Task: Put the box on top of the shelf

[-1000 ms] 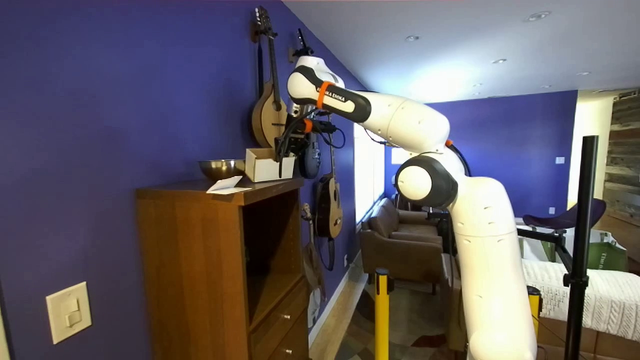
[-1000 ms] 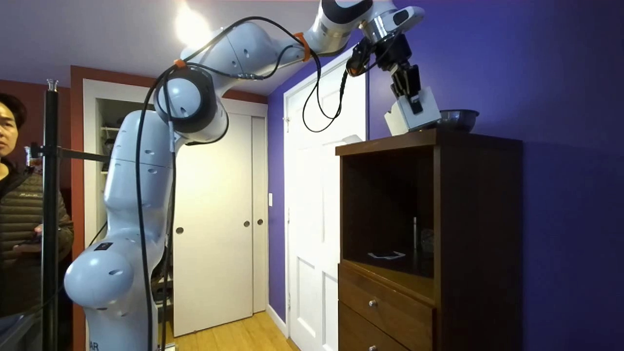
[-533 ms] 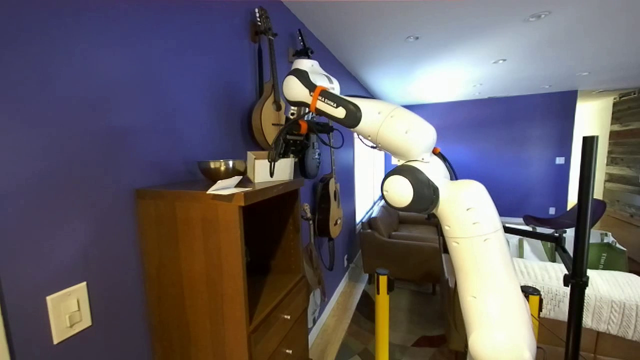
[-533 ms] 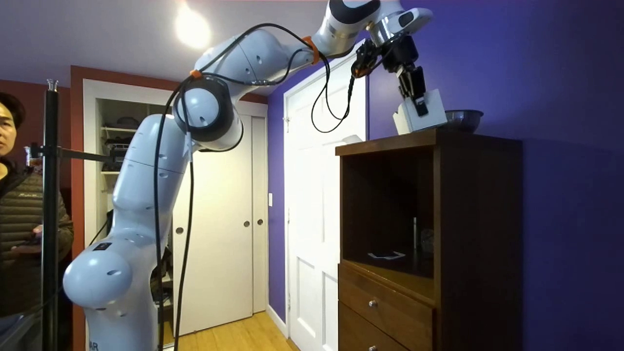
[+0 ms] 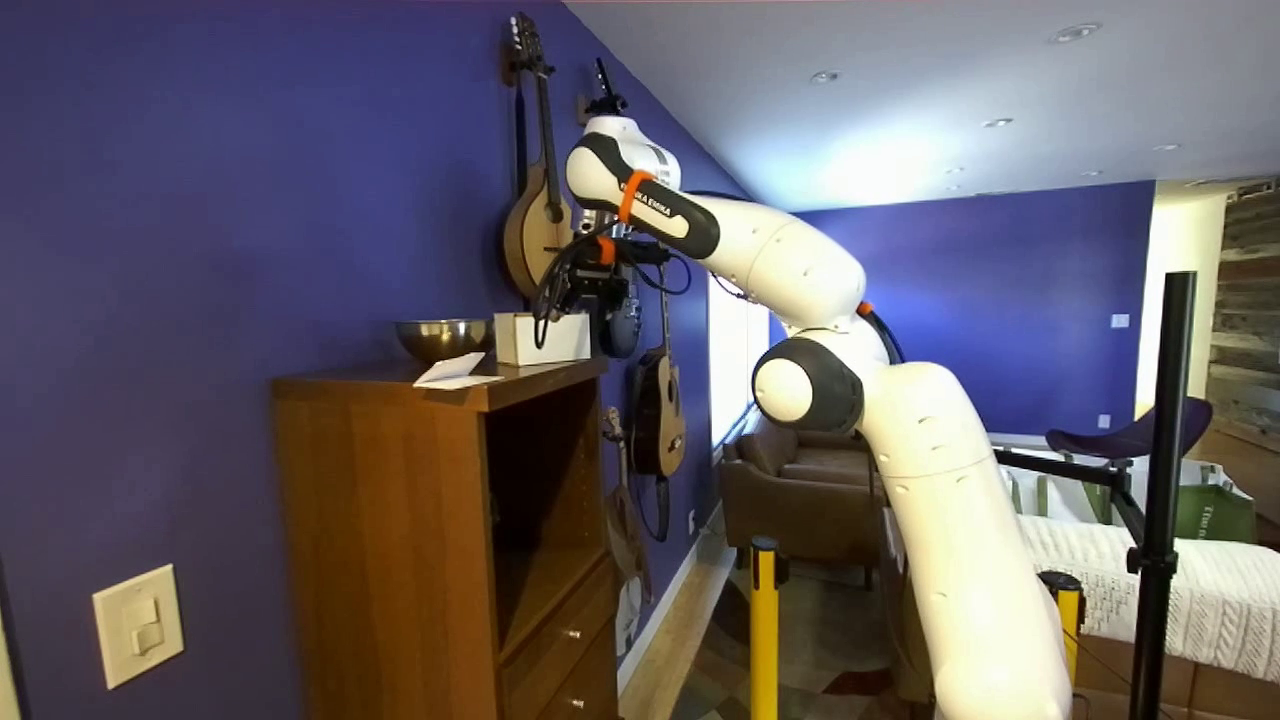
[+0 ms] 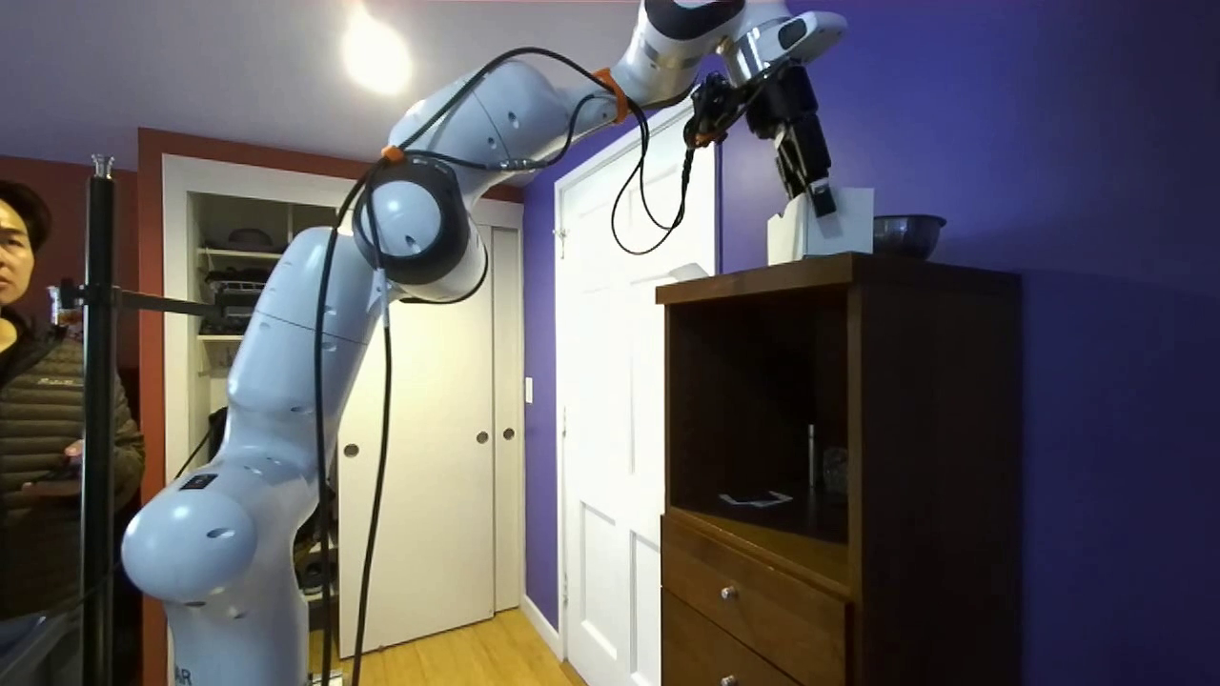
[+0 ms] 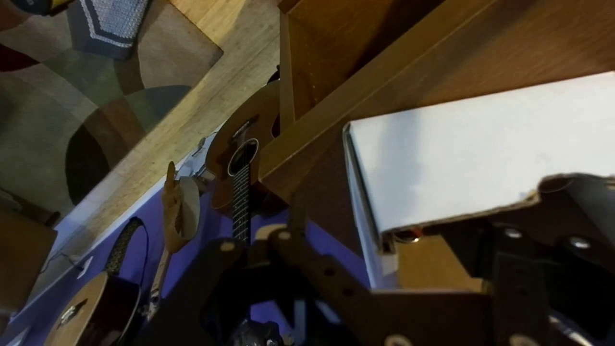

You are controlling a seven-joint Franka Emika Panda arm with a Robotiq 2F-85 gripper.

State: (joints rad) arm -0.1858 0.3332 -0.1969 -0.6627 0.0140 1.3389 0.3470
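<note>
- The Robotiq gripper (image 6: 807, 193) points down at a slight slant, its jaws wide: in the wrist view one finger shows on the left and one on the right, a broad gap between them, with a corner of the box (image 6: 848, 224) in that gap.
- This small white cardboard box sits upright directly below the gripper, resting on the flat top of the brown wooden shelf unit (image 5: 390, 530). In an exterior view a dark fingertip (image 6: 822, 200) overlaps its face; whether the two touch, I cannot tell.
- Lower under the gripper comes the open compartment (image 6: 753, 381), with flat pale pieces (image 6: 756, 499) on its floor, and beneath that the drawers (image 6: 753, 572) with small round knobs.
- A metal mixing bowl (image 5: 440, 342) stands on the same top, near the gripper and just beside the box.
- A folded white card (image 5: 452, 376) lies on the top too, lower than the gripper and off to one side.
- Behind the gripper a mandolin-like instrument (image 5: 535, 230) hangs on the purple wall (image 5: 300, 200); lower down, an acoustic guitar (image 5: 657, 412).
- The Panda arm (image 5: 800, 250) arches over to the gripper.
- Well apart from the gripper stands a person in a padded jacket (image 6: 48, 419), partly cut off by the picture's edge.
</note>
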